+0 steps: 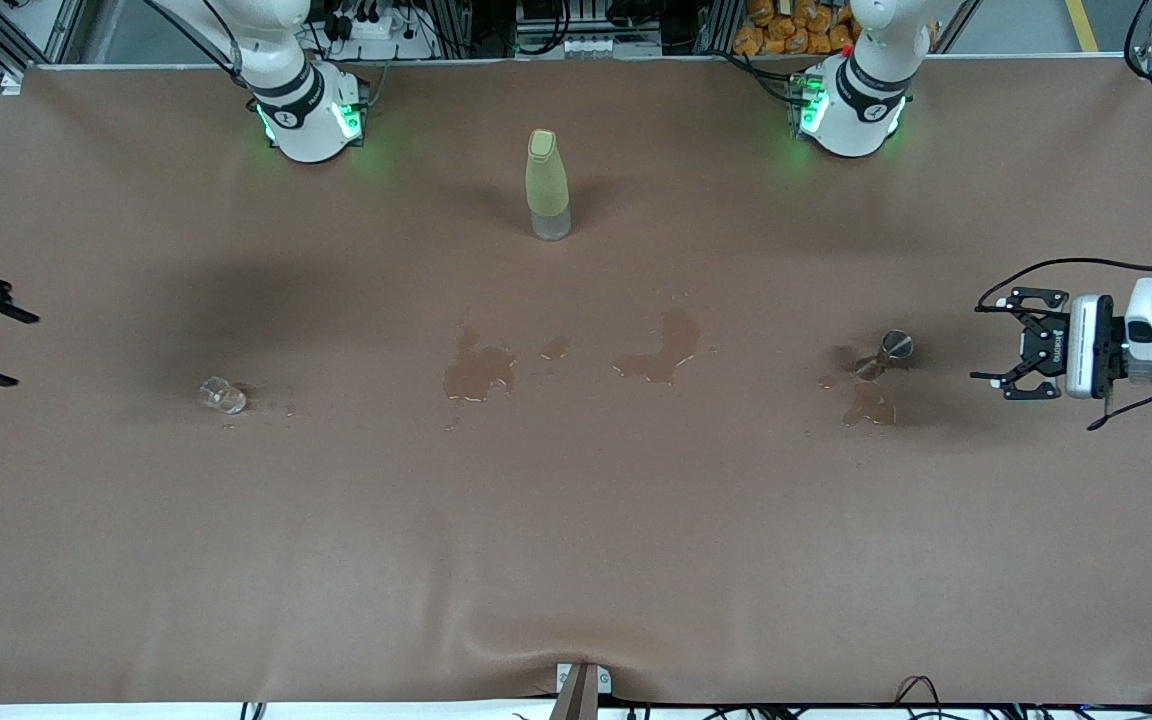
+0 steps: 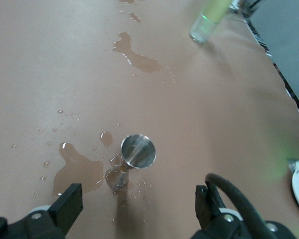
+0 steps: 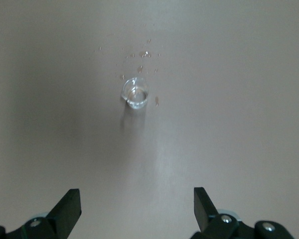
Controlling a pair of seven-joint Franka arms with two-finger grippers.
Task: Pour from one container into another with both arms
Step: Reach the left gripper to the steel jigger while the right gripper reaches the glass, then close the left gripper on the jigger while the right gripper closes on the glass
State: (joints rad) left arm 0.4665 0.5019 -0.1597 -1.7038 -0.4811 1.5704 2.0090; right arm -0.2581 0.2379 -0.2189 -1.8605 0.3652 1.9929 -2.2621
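A small metal double-cone measuring cup (image 1: 887, 355) stands among wet patches toward the left arm's end of the table. My left gripper (image 1: 981, 342) hovers open beside it, nothing between its fingers. In the left wrist view the cup (image 2: 134, 157) shows just ahead of the left gripper (image 2: 138, 209). A small clear glass (image 1: 223, 396) stands toward the right arm's end. My right gripper (image 1: 21, 348) is open and empty, well apart from it. The right wrist view shows the glass (image 3: 135, 92) some way ahead of the right gripper (image 3: 137, 206).
A tall yellow-green bottle (image 1: 547, 185) with a clear base stands mid-table near the arms' bases; it also shows in the left wrist view (image 2: 209, 20). Puddles (image 1: 476, 370) (image 1: 661, 350) lie on the brown cloth (image 1: 576, 560) between glass and cup, another (image 1: 868, 403) by the cup.
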